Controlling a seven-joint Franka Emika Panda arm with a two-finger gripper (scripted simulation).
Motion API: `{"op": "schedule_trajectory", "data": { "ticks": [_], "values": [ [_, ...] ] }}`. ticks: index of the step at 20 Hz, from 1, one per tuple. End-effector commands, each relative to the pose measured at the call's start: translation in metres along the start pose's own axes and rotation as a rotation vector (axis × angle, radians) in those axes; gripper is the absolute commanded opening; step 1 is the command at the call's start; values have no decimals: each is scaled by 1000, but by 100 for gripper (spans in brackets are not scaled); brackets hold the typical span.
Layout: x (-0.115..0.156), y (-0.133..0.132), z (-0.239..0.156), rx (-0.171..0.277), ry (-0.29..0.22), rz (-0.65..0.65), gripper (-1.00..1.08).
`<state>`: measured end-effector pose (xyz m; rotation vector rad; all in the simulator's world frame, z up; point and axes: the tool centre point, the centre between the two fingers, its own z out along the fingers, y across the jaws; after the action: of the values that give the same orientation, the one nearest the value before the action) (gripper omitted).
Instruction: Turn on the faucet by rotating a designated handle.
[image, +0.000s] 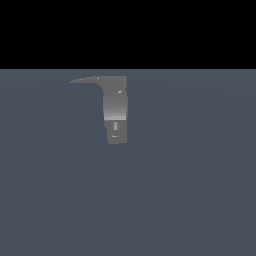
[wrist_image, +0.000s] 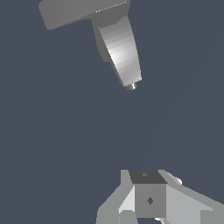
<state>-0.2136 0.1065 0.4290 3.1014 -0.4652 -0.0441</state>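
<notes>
1. Standing on the grey floor (image: 190, 200), the faucet (image: 116, 112) has its handle (image: 87, 80) poking toward 9 o'clock in the exterior view.
2. The gripper (wrist_image: 148, 199) is well apart from the faucet, holding nothing; its fingers look pressed together.
3. The robot seems to be at the reaching step. Next, it must come beside the handle and push it around.

The exterior view looks down at the faucet (image: 116, 111), from some distance. The wrist view looks at the same faucet (wrist_image: 120, 48) closer, from another angle.
</notes>
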Motion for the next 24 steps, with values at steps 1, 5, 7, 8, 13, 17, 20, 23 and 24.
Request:
{"op": "schedule_trajectory", "data": {
  "ticks": [1,5,7,8,13,17,20,23,24],
  "values": [
    [6,-14,7,2,0,51,-100],
    [17,-35,18,5,0,130,-100],
    [23,-45,23,7,0,169,-100],
    [26,-50,26,8,0,189,-100],
    [44,-74,39,12,0,286,-100],
    [60,-91,49,15,0,363,-100],
    [72,-103,57,17,1,420,-100],
    [85,-114,64,19,1,476,-100],
    [90,-117,67,19,1,494,-100]
  ]
}}
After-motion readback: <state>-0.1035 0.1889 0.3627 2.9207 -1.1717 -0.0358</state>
